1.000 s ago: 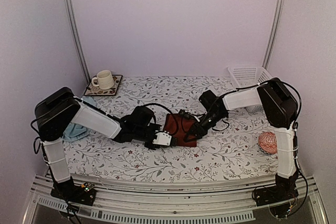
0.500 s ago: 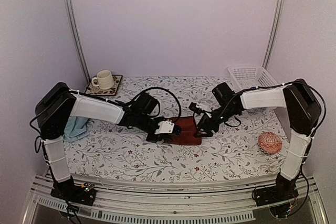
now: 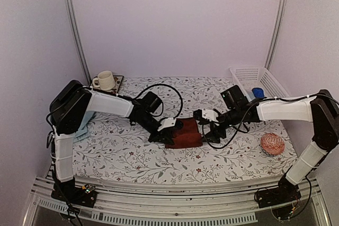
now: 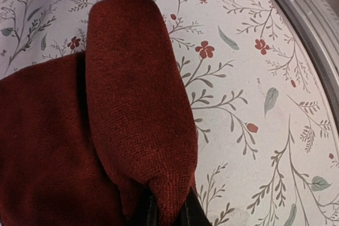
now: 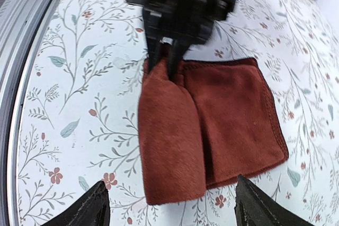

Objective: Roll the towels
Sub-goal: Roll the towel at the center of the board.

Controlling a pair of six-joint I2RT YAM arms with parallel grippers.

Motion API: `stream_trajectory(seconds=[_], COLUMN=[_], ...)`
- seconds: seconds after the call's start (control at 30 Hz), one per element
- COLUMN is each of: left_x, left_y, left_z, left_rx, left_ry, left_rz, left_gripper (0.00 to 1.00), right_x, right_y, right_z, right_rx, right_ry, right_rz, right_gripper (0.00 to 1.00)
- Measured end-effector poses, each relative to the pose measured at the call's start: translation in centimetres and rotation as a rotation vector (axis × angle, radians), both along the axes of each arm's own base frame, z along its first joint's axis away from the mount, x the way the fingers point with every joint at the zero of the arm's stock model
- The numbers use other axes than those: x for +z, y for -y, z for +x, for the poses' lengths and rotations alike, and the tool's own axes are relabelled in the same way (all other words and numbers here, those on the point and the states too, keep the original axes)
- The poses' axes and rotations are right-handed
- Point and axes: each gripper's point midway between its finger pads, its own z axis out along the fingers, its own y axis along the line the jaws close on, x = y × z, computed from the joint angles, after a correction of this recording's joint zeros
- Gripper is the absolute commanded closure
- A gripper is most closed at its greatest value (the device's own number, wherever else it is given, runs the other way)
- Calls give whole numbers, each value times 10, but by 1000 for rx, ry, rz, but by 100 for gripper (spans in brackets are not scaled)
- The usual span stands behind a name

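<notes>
A dark red towel (image 3: 184, 135) lies on the floral tablecloth, its near edge turned over into a loose fold (image 5: 170, 136). My left gripper (image 3: 163, 135) is shut on the left end of that fold (image 4: 143, 130); its black fingers (image 4: 188, 216) pinch the cloth at the bottom of the left wrist view. It also shows in the right wrist view (image 5: 168, 63). My right gripper (image 5: 175, 205) is open and empty, just off the towel's right end, not touching it; it also shows in the top view (image 3: 203, 127).
A light blue towel (image 3: 85, 126) lies at the left, partly behind the left arm. A white basket (image 3: 259, 80) at the back right holds something blue (image 3: 258, 92). A cup (image 3: 105, 80) stands on a coaster at the back left. A patterned ball (image 3: 272, 143) sits at the right.
The right gripper has risen higher over the table. The right gripper has let go of the towel and drawn back to the right. The left gripper still holds the folded edge.
</notes>
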Motion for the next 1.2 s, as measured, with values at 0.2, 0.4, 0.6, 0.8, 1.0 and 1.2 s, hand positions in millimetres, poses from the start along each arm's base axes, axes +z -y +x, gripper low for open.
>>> stream_trajectory(seconds=[0.2, 0.4, 0.6, 0.8, 1.0, 1.2], left_x=[1, 2, 2, 0, 0, 0], left_y=[0, -3, -3, -2, -3, -7], left_z=[7, 13, 14, 15, 16, 18], left_rx=[32, 59, 70, 84, 91, 111], left_ry=[-157, -278, -338, -400, -419, -383], left_rz=[-27, -55, -65, -66, -64, -40], left_gripper=[100, 99, 96, 95, 82, 57], right_x=[-5, -25, -51, -61, -64, -61], right_y=[-21, -28, -29, -36, -40, -44], right_z=[-25, -18, -7, 7, 17, 20], right_rx=[164, 197, 185, 157, 114, 78], right_ry=[118, 210, 233, 245, 237, 180], right_rz=[-12, -58, -121, -147, -155, -150], right_gripper=[19, 21, 29, 59, 78, 91])
